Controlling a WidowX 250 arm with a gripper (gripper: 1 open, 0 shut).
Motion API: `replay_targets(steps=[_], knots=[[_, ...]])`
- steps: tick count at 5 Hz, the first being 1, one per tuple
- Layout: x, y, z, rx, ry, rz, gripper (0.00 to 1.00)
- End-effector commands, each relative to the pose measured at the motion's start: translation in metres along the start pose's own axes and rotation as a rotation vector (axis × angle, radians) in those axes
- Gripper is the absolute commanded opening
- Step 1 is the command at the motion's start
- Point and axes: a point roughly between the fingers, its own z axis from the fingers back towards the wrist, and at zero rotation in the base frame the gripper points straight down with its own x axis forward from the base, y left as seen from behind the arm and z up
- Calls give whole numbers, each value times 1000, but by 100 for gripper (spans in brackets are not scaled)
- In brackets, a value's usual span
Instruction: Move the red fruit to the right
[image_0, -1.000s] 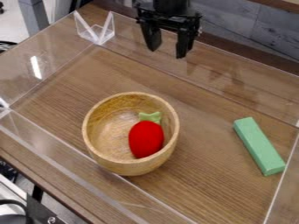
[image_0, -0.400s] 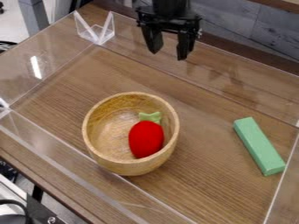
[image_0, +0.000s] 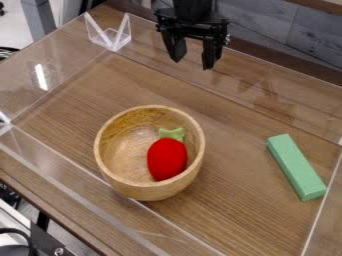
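The wooden counter is the largest thing here, its pale grain running beneath everything else. On it, well apart from the tool and toward the camera, stands a round wooden bowl, light tan with a smooth rim. The tool comes in at the far side of the counter, black, with its two fingers spread wide and pointing down — nothing is between them. From the tool, the bowl lies toward the near side and a little to the left as the camera sees it. Nearer the camera than the tool, and off to the view's right, a flat green rectangular block lies on the counter, its long side slanting; it is well apart from both the tool and the bowl. Inside the bowl is the red strawberry-shaped toy — oval, bright red, its green leafy top turned toward the tool's side. The toy is well apart from the tool. Beside the tool, at the view's left and near the counter's far edge, is a small clear angular object; exactly what it is, I cannot tell.
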Motion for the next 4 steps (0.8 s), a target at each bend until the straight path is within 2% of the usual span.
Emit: replay_targets(steps=[1, 3, 4], knots=[[6, -1, 28, 13, -95, -23, 100], [6, -5, 32, 12, -118, -37, 100], [2, -9, 28, 10, -112, -42, 100]])
